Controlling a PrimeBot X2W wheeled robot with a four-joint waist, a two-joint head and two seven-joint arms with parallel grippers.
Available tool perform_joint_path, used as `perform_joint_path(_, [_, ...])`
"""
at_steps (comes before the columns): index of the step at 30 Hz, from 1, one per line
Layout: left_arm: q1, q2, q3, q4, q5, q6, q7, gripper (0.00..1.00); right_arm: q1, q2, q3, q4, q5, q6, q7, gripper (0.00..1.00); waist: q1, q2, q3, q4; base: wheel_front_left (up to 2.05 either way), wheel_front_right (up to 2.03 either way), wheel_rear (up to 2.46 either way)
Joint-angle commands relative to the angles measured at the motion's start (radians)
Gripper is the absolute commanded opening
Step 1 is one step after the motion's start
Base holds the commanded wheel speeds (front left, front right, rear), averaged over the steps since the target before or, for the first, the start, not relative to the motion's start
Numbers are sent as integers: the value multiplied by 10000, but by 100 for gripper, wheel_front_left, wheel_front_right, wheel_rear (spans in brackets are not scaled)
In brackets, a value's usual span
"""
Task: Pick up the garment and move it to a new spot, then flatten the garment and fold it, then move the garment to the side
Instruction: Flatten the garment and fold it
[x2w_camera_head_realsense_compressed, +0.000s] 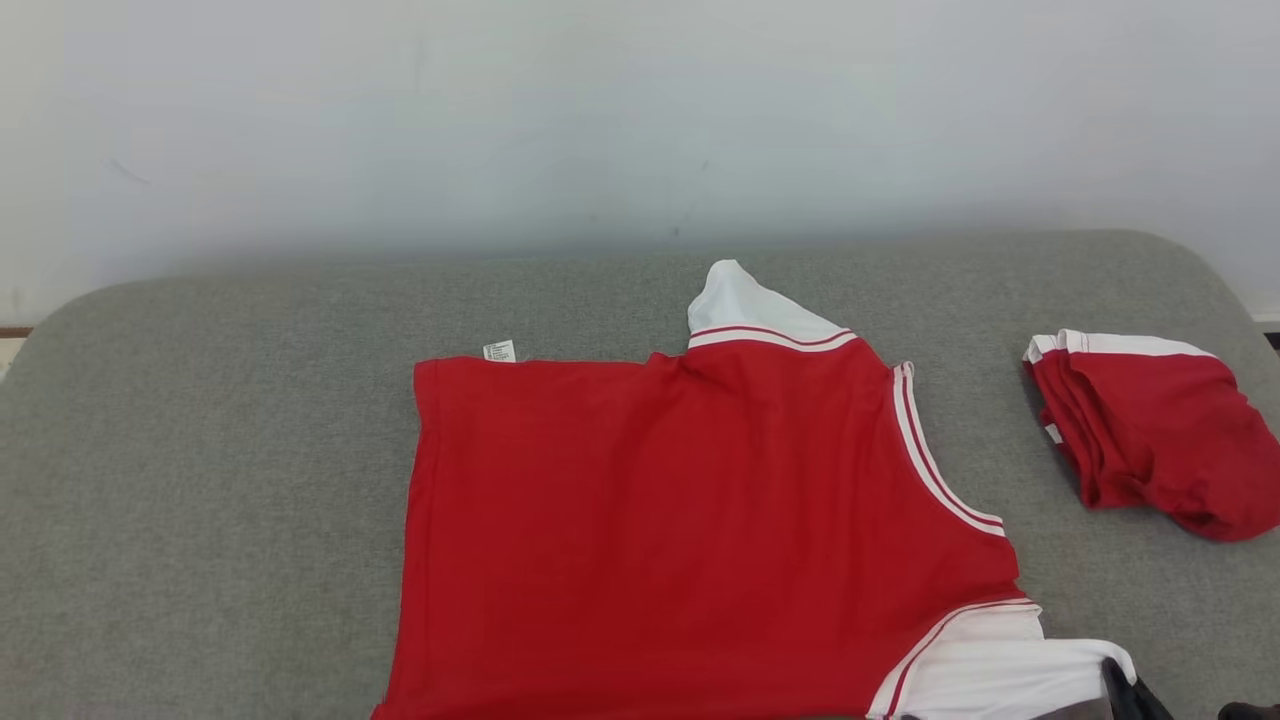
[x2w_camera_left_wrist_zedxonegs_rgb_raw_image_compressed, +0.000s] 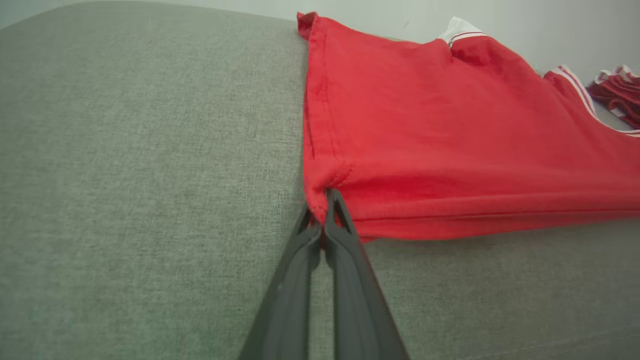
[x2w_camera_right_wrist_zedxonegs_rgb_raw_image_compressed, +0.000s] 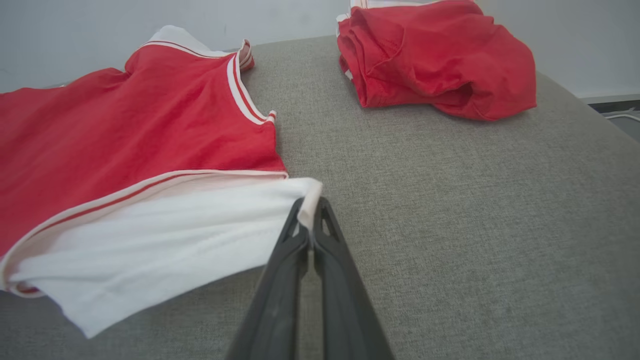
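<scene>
Grey woven fabric surface (x2w_camera_head_realsense_compressed: 200, 500) with a plain pale wall (x2w_camera_head_realsense_compressed: 600, 120) behind it, pretty bare setup. So the red garment (x2w_camera_head_realsense_compressed: 650, 520) is lying mostly flat around the middle of the surface, turned sideways: the bottom hem faces the robot's left, and the shoulder end faces the right. It's got white sleeves with red-and-white striped trim. The far sleeve (x2w_camera_head_realsense_compressed: 735, 300) pokes out toward the wall, and the near sleeve (x2w_camera_head_realsense_compressed: 1000, 670) sits down at the bottom right of the head view. There's a little white label (x2w_camera_head_realsense_compressed: 499, 351) peeking out at the far hem corner. The left gripper (x2w_camera_left_wrist_zedxonegs_rgb_raw_image_compressed: 320, 205) has its fingers squeezed together on the near corner of the hem, with red cloth bunched right at the tips and that corner lifted a bit off the surface. The right gripper (x2w_camera_right_wrist_zedxonegs_rgb_raw_image_compressed: 311, 205) is doing the same thing on the end of the near white sleeve, pinching the edge between its two dark fingers, and the sleeve looks drawn out toward it. Off to the right, well apart from the main piece, there's a second red garment (x2w_camera_head_realsense_compressed: 1160, 430) with white trim, loosely folded into a lumpy bundle near the edge of the surface.
</scene>
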Motion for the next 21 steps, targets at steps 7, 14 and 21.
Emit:
perform_joint_path(7, [-745, 74, -557, -901, 334, -270, -13, 0, -580, 168, -355, -239, -265, -23, 1, 0, 0, 0, 109, 204, 0, 0, 0])
perform_joint_path(14, [-1725, 65, -779, -780, 476, -409, -13, 0, -1910, 310, -114, 223, -438, -21, 1, 0, 0, 0, 501, 240, 0, 0, 0])
perform_joint_path(21, [-2737, 67, -877, -247, 315, -307, -13, 0, -3378, 201, 192, 1124, -498, -21, 1, 0, 0, 0, 1218, 398, 0, 0, 0])
